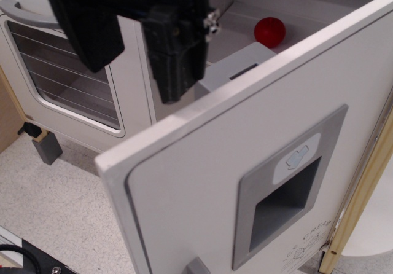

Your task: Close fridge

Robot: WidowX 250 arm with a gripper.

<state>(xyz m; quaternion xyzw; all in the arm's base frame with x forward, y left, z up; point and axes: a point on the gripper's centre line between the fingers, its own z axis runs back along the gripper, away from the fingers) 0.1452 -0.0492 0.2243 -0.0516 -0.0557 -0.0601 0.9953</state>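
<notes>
The white fridge door (202,182) stands open, swung out toward the camera, with its grey recessed dispenser panel (288,197) and a bit of the grey handle (198,266) at the bottom edge. My black gripper (135,65) hangs at the upper left, open. One finger (89,31) is in front of the oven, the other (178,59) is at the door's top edge, by the inside of the door. Whether it touches the door I cannot tell. Inside the fridge lie a red ball (270,31) and a grey block (236,68).
The windowed oven door (61,71) with its horizontal grey handle (24,13) stands at the left. A wooden frame post (362,188) runs down the right side. A small grey block (48,146) sits on the speckled floor (55,206).
</notes>
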